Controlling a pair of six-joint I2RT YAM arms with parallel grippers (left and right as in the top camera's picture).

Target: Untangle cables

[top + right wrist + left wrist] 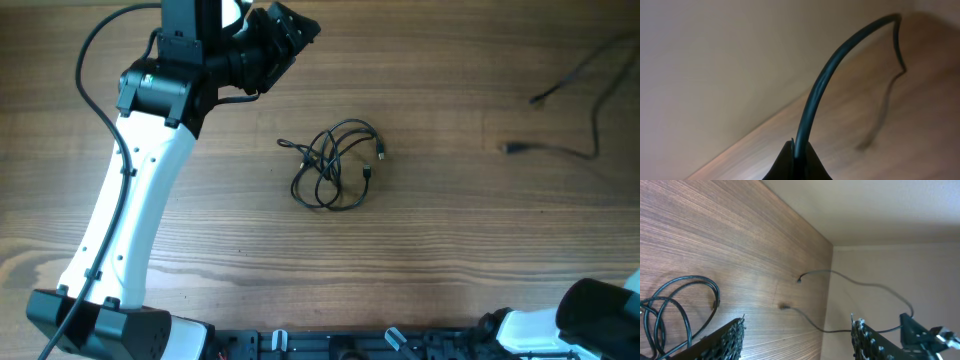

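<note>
- The left arm stood along the left side of the worktop, its white link leading to a black wrist near the far edge.
- The left fingers were spread apart with nothing between them, clear of the tangle.
- The tangle of cables lay mid-worktop in loose overlapping loops, with small plug ends poking out on the right side.
- Two loose cable runs trailed across the far right, their ends apart on the wood and well away from the tangle.
- The right arm showed only at the near right corner.
- The right fingers were closed on a held cable, which arched up from them.
</note>
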